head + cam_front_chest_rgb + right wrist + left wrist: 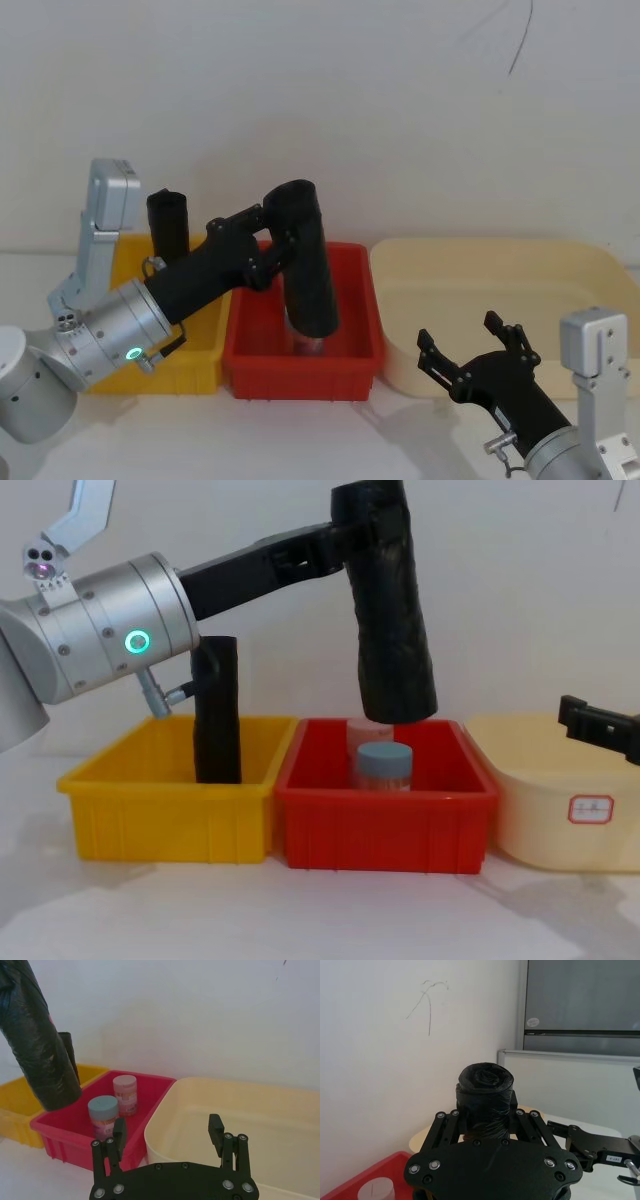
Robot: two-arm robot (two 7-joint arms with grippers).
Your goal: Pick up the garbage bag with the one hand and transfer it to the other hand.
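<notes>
Bag (pixel 308 270) hangs tilted above the red bin (pixel 300 380), clamped near its top by the left gripper (pixel 283 240), its lower end left free, I'd guess for the handover. Right gripper (pixel 460 333) sits spread wide and empty near the tub (pixel 480 255).

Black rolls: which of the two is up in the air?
The thick crinkled garbage bag, clamped by the left gripper and hanging over the red bin. The smoother black roll stands upright in the yellow bin.
</notes>
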